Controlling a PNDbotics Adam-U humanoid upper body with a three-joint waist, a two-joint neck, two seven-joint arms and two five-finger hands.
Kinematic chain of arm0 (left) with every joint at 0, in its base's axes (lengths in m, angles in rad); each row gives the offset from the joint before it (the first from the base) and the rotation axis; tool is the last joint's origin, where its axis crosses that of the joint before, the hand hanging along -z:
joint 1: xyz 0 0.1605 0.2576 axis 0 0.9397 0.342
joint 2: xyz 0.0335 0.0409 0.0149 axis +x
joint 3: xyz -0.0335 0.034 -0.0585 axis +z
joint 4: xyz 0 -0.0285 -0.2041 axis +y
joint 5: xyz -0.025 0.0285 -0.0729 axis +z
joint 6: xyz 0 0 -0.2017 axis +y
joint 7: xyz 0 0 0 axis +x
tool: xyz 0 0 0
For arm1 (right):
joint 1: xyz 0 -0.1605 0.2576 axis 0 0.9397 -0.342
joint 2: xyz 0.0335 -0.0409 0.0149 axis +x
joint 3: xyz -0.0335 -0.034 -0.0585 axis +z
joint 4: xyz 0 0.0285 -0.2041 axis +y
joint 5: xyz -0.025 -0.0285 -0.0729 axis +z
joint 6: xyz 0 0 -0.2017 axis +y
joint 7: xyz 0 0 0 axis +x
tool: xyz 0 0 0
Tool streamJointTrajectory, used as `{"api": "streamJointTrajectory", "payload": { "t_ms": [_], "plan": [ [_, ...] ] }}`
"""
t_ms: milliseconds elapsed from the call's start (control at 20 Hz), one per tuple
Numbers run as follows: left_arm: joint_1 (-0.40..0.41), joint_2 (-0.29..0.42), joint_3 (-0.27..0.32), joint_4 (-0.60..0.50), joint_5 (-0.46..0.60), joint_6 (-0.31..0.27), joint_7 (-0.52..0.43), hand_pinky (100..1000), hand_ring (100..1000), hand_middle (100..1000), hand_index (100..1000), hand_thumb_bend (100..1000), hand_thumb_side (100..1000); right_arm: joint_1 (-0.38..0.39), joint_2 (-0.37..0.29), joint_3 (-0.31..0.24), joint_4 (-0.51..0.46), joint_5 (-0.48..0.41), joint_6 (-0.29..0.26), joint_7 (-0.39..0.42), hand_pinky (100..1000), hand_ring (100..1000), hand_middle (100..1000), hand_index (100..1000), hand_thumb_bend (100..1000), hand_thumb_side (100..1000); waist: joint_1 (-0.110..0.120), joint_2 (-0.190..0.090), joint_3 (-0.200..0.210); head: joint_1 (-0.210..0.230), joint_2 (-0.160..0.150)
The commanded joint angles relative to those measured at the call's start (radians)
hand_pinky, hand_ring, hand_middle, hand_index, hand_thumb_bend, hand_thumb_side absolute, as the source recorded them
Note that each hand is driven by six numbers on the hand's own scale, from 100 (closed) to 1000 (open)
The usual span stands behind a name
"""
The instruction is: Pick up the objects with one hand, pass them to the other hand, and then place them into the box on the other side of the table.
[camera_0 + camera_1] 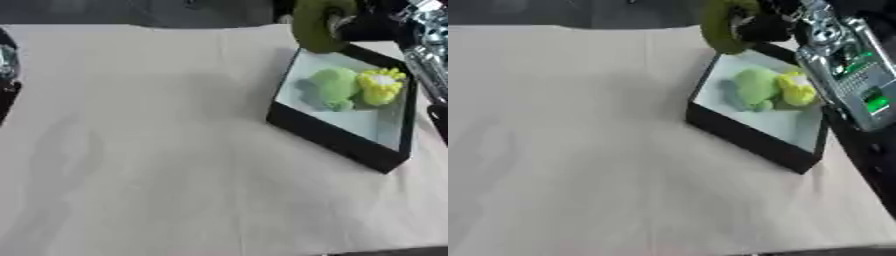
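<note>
Right arm: enters from the upper right, silver and black, forearm slanting down the right edge.
Right hand (765, 27): at the top edge, black fingers curled round an olive-green round object (721, 27).
Left arm: only a dark sliver at the left edge.

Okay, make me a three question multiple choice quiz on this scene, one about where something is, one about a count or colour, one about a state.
1. Where is the box?
A. On the table's right side
B. On the table's left side
C. On the floor

2. How many things lie inside the box?
A. None
B. Two
C. Five

3. What is the right hand doing?
A. Resting open on the table
B. Holding an olive-green object above the box's far corner
C. Pressing on the cloth

Answers: 1 A, it sits right of centre. 2 B, a green plush and a yellow flower-like toy. 3 B, its fingers curl round the object.
</note>
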Motion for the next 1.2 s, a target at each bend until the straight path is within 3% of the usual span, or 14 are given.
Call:
{"api": "streamJointTrajectory", "payload": {
  "t_ms": [50, 450, 600, 750, 850, 900, 1050, 1200],
  "plan": [
    [-0.003, 0.006, 0.02, -0.025, 0.013, -0.008, 0.024, 699, 712, 561, 860, 100, 743, 0.007, -0.053, -0.034, 0.012, -0.026, -0.005, -0.043, 746, 738, 461, 345, 100, 100, 0.009, -0.01, -0.002, -0.024, -0.017],
    [0.004, -0.005, 0.031, -0.027, 0.028, -0.016, 0.053, 699, 711, 558, 858, 100, 743, 0.072, -0.077, -0.059, 0.075, -0.056, -0.005, -0.124, 751, 743, 478, 370, 100, 100, 0.015, -0.008, -0.004, -0.067, -0.022],
    [0.006, -0.007, 0.032, -0.027, 0.029, -0.015, 0.057, 699, 709, 556, 856, 100, 740, 0.085, -0.077, -0.062, 0.099, -0.056, -0.002, -0.146, 751, 754, 522, 437, 100, 100, 0.019, -0.007, -0.004, -0.064, -0.022],
    [0.008, -0.01, 0.034, -0.027, 0.031, -0.013, 0.063, 699, 709, 555, 855, 100, 740, 0.094, -0.078, -0.062, 0.122, -0.048, 0.012, -0.17, 765, 808, 638, 572, 106, 100, 0.02, -0.005, -0.004, -0.056, -0.018],
    [0.008, -0.01, 0.035, -0.027, 0.032, -0.013, 0.065, 699, 709, 555, 855, 100, 738, 0.101, -0.08, -0.062, 0.128, -0.031, 0.02, -0.177, 791, 875, 785, 724, 370, 121, 0.02, -0.005, -0.004, -0.051, -0.017],
    [0.008, -0.01, 0.034, -0.027, 0.032, -0.012, 0.066, 699, 709, 555, 855, 100, 737, 0.105, -0.081, -0.062, 0.13, -0.016, 0.025, -0.178, 817, 927, 850, 791, 448, 218, 0.02, -0.005, -0.004, -0.048, -0.016],
    [0.008, -0.01, 0.034, -0.028, 0.032, -0.012, 0.067, 700, 710, 556, 856, 100, 734, 0.112, -0.081, -0.069, 0.137, 0.043, 0.043, -0.182, 854, 985, 917, 850, 473, 307, 0.02, -0.005, -0.004, -0.04, -0.016],
    [0.008, -0.01, 0.033, -0.029, 0.031, -0.011, 0.066, 700, 710, 556, 856, 100, 727, 0.116, -0.079, -0.079, 0.139, 0.098, 0.067, -0.193, 855, 994, 937, 873, 469, 324, 0.021, -0.005, -0.004, -0.029, -0.017]
  ]
}}
